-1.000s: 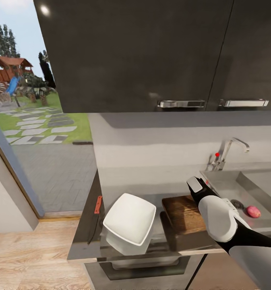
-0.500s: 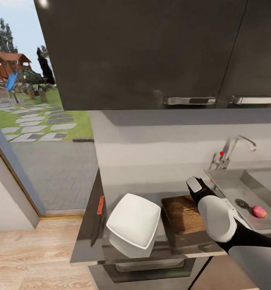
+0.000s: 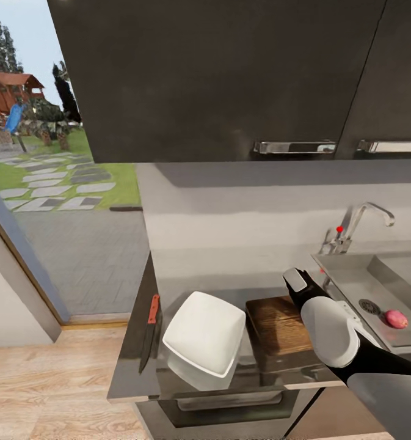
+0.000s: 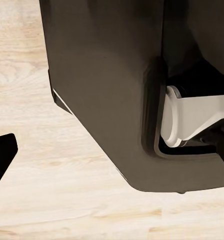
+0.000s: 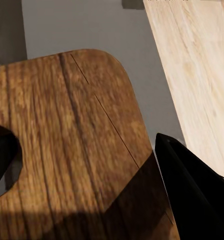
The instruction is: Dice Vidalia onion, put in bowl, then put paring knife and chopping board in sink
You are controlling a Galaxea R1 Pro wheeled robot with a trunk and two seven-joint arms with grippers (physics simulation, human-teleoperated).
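Observation:
The pinkish Vidalia onion point(image 3: 396, 318) lies in the grey steel sink point(image 3: 352, 278) beside the dark drain, below the chrome tap point(image 3: 353, 225). The dark-brown chopping board point(image 3: 277, 324) is held just above the glossy countertop point(image 3: 135, 342), and the white squarish bowl point(image 3: 204, 339) stands just left of it. At the counter's left edge lies the red-handled paring knife point(image 3: 150, 322). My right gripper point(image 5: 84, 142) holds the board by its slotted end point(image 5: 67, 130). One black finger point(image 4: 2, 156) of my left gripper hangs low over the wooden floor beside the robot's dark base.
Dark upper cabinets point(image 3: 217, 79) with chrome handles hang above the counter. A glass door point(image 3: 52, 183) at the left opens onto a garden. Pale wooden floor point(image 3: 46, 379) stretches in front of the counter. My right forearm point(image 3: 327, 330) covers the board's right side.
The whole picture has slid a little to the right, so the camera moved. My right arm keeps its pose over the board. Nothing was taken hold of or let go.

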